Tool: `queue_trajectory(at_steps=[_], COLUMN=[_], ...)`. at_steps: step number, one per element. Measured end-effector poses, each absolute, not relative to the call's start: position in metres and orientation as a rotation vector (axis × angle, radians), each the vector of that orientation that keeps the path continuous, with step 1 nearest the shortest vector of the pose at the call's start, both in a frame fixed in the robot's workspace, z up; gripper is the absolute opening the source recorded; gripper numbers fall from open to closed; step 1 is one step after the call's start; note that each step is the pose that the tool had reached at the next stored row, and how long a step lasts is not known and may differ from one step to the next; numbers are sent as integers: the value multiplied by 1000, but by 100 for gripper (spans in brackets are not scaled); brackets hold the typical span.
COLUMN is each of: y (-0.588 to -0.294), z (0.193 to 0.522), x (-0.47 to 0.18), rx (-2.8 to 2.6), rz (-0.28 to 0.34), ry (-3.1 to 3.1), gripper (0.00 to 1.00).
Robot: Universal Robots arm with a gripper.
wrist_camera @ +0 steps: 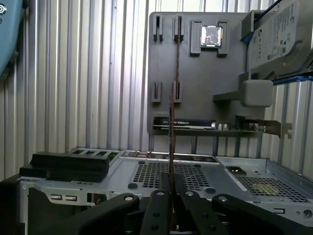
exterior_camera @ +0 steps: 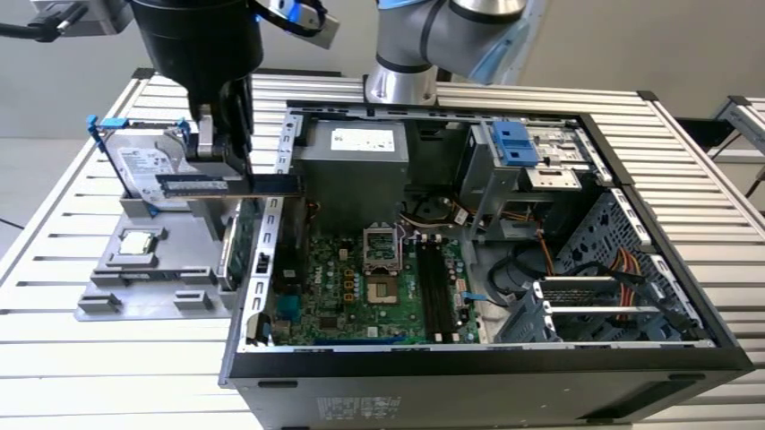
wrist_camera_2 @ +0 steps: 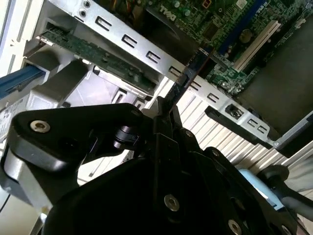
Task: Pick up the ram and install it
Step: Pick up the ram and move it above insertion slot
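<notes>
My gripper [exterior_camera: 222, 166] is shut on the ram [exterior_camera: 269, 184], a thin dark bluish stick held level and lengthwise. It hangs over the gap between the grey holder [exterior_camera: 107, 287] and the left wall of the open computer case [exterior_camera: 269, 269]. In both wrist views the ram is edge-on, a narrow strip [wrist_camera_2: 190, 71] [wrist_camera: 171, 142] rising from between the black fingers [wrist_camera_2: 157, 122] [wrist_camera: 157, 205]. The motherboard [exterior_camera: 347, 287] lies flat inside the case, with long dark memory slots [exterior_camera: 433, 287] to the right of the processor socket.
On the grey holder [wrist_camera: 195, 73] sit a small silver chip [exterior_camera: 140, 242], an upright hard drive [exterior_camera: 150, 166] and a green card [exterior_camera: 239, 242] standing on edge. A power supply [exterior_camera: 353, 166], drive cage [exterior_camera: 526, 170] and cables fill the case's back and right.
</notes>
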State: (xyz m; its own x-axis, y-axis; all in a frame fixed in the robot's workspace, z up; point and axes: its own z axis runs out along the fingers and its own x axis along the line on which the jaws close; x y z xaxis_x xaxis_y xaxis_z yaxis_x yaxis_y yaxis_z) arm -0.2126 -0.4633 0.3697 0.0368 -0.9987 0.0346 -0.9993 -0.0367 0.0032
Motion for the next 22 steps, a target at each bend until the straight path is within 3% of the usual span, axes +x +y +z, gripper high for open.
queue_trajectory(at_steps=[22], y=[-461], z=[370], x=[-172], rx=[2242], rz=[34], ry=[-2161], gripper=[0])
